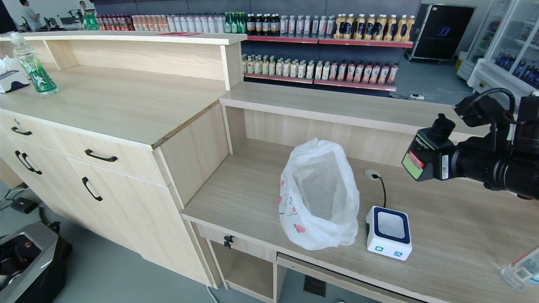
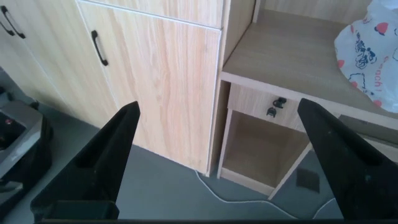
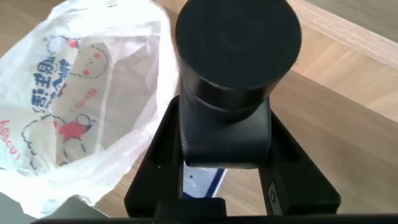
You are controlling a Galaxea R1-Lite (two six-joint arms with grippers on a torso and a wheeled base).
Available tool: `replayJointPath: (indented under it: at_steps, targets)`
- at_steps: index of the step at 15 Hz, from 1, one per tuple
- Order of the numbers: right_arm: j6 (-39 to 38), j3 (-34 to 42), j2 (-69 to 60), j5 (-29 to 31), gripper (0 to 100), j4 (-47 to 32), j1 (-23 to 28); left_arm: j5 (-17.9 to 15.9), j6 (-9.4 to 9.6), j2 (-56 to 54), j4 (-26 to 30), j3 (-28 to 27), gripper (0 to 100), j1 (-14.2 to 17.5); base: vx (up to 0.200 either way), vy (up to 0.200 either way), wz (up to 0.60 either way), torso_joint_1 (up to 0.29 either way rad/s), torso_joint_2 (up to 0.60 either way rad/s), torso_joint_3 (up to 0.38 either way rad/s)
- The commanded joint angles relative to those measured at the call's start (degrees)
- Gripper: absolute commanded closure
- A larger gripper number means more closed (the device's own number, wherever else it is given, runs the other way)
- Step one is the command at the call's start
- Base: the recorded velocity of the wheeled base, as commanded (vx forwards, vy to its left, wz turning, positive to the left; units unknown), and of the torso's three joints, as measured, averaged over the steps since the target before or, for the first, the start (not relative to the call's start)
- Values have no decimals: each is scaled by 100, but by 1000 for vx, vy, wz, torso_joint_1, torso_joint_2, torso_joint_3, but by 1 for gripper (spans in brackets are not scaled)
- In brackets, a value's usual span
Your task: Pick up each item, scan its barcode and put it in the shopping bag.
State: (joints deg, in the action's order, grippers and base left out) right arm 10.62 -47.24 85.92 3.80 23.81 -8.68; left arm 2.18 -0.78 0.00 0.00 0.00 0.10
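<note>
Wooden counter (image 1: 252, 198), black round-capped green-labelled bottle (image 1: 425, 158) held by right end effector (image 3: 225, 155), left end effector (image 2: 217, 155) released

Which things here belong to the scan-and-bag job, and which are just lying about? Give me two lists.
Job in hand:
black bottle, held in the right gripper
scanner
shopping bag
probably the clear bottle at the low counter edge

Lying about:
green bottle and tissue box on the higher counter
shelved drinks behind
grey case
</note>
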Motion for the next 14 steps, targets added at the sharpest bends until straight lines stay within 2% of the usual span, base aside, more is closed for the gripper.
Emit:
replayJointPath:
  at_steps: [1, 3, 4, 8, 12, 14]
  targets:
    - [2, -128, 162, 6, 100, 36, -143, 2, -1, 0, 0, 0, 0, -1, 0, 0, 600, 7, 7, -2]
    - [10, -207, 347, -2, 100, 80, -196, 2, -1, 0, 0, 0, 0, -1, 0, 0, 600, -5, 7, 5]
    - [72, -207, 566, -108, 100, 89, -143, 2, -1, 0, 0, 0, 0, -1, 0, 0, 0, 0, 0, 0]
    - [134, -224, 1234, -1180, 100, 159, 332, 2, -1, 0, 0, 0, 0, -1, 0, 0, 0, 0, 0, 0]
    - [309, -145, 1999, -1312, 100, 871, 613, 2, -1, 0, 0, 0, 0, -1, 0, 0, 0, 0, 0, 0]
    - [564, -260, 2500, -1558, 100, 1363, 806, 2, -1, 0, 0, 0, 0, -1, 0, 0, 0, 0, 0, 0]
